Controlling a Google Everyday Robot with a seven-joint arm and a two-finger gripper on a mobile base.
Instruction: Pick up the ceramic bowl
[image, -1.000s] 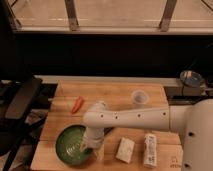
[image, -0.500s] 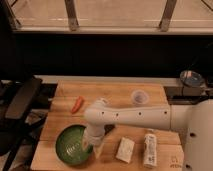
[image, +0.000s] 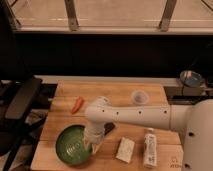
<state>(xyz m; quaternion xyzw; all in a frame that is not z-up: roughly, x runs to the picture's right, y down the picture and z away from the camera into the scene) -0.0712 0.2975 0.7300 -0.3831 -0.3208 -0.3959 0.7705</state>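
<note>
The ceramic bowl (image: 73, 145) is round, shallow and glossy green. It sits on the wooden table (image: 115, 92) near the front left corner. My white arm reaches in from the right and bends down over the table. My gripper (image: 93, 141) hangs at the bowl's right rim, touching or just above it. The arm's wrist hides part of the rim.
An orange carrot (image: 76, 104) lies behind the bowl. A small clear plastic cup (image: 139, 97) stands at the back right. A white packet (image: 125, 149) and a white bottle (image: 149, 147) lie at the front right. A dark chair (image: 22, 100) stands left of the table.
My gripper has moved slightly at the bowl's right rim. The bowl and the other objects have stayed in place.
</note>
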